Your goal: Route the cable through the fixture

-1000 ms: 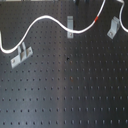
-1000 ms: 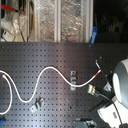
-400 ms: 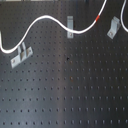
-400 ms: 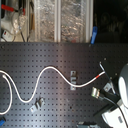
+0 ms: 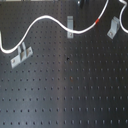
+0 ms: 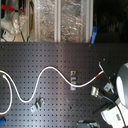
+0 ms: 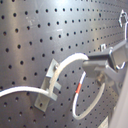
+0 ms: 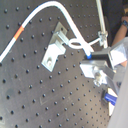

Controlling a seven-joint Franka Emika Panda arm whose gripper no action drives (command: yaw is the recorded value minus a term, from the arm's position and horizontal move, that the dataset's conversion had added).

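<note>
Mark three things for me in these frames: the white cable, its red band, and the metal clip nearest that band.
cable [image 5: 42, 21]: first exterior view, on the top of its white arch.
red band [image 5: 98, 21]: first exterior view, on the band's middle.
clip [image 5: 114, 27]: first exterior view, on its slanted metal face, right of the band.

No text, label, brand, number or sign can be read in any of the views. The black perforated counter [image 5: 65, 90] carries only its grid of holes. The cable [image 5: 45, 20] bears a plain red band [image 5: 97, 21] without lettering. The metal clips on the counter are bare. The shelves behind the counter in the second exterior view hold clutter too blurred to show any writing.
</note>
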